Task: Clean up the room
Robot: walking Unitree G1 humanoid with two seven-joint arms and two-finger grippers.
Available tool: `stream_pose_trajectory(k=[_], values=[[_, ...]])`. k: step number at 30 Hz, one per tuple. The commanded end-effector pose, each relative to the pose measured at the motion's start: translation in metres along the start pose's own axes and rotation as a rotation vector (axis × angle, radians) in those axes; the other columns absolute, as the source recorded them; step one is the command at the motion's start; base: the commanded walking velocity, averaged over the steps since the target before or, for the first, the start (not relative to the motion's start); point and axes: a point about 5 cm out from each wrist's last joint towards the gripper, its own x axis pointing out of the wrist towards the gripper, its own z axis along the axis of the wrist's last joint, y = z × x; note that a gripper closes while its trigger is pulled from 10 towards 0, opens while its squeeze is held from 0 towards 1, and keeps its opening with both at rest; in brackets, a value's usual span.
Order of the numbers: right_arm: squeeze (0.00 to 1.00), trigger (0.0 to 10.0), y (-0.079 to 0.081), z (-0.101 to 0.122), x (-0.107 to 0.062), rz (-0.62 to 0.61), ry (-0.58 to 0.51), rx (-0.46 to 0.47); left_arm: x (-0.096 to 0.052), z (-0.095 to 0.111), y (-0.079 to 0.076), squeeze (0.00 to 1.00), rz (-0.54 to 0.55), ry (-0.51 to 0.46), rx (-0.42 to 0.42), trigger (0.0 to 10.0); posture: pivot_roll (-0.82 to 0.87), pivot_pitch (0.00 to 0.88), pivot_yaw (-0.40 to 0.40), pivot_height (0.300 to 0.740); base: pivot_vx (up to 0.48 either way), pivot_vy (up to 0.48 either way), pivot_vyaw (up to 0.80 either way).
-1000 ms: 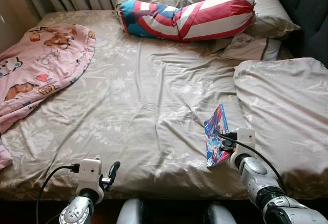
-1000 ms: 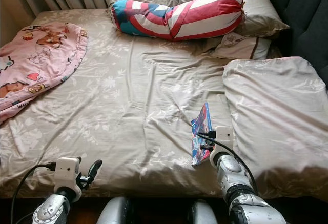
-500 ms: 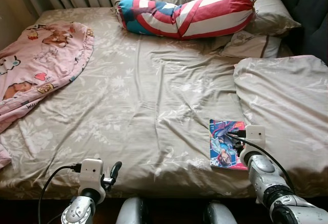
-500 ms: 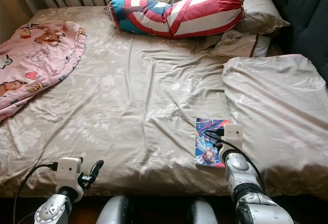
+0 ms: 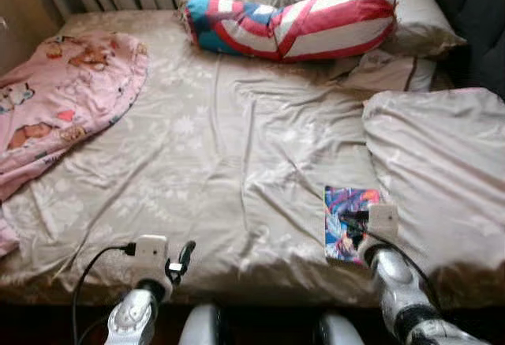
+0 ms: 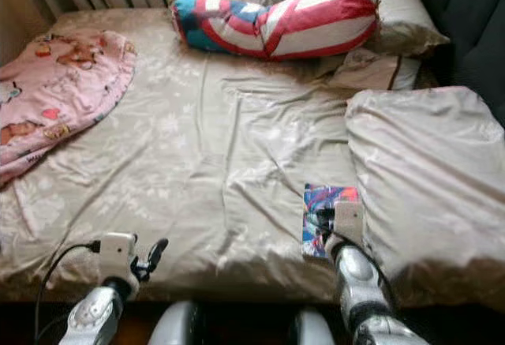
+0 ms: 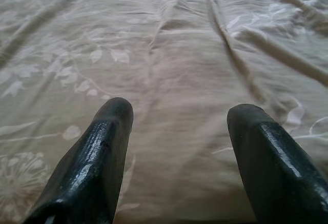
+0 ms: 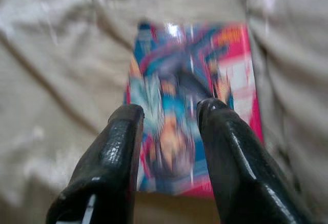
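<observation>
Right gripper, fingers apart, now hovers over the colourful glossy comic book just laid flat on the beige floral bedsheet; left gripper idles open.

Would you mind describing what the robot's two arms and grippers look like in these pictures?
Both arms are jointed silver metal. Each wrist carries a small white box-shaped module with a black cable running from it. The left gripper has two long, glossy black fingers with rounded tips. The right gripper has matching shiny black fingers.
</observation>
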Motion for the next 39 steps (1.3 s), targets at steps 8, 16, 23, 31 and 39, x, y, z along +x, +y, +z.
stream_pose_trajectory(k=[8,16,23,31,39], values=[[0.00,10.0,-0.002,-0.052,-0.023,0.003,0.150,0.066,0.004,-0.029,0.003,0.00,0.021,0.166,-0.024,10.0,-0.06,0.022,0.021,0.726,0.000,0.000,0.00],[0.00,10.0,-0.002,-0.096,-0.047,0.000,0.350,0.066,-0.020,-0.079,0.004,0.00,0.063,0.466,-0.003,10.0,-0.06,0.000,0.006,0.726,0.000,0.000,0.00],[0.00,10.0,-0.008,-0.112,-0.058,-0.098,0.419,0.037,-0.040,-0.102,0.005,0.00,0.098,0.607,0.010,10.0,-0.09,0.000,0.022,0.726,0.000,0.000,0.00],[0.00,10.0,-0.001,-0.124,-0.066,-0.042,0.468,0.035,-0.033,-0.097,0.003,0.00,0.089,0.589,0.017,10.0,-0.10,0.000,0.028,0.726,0.000,0.000,0.00],[0.00,10.0,-0.013,-0.124,-0.068,-0.063,0.468,0.025,-0.029,-0.094,0.002,0.00,0.080,0.593,0.056,10.0,-0.10,0.000,0.032,0.726,0.000,0.000,0.00]])
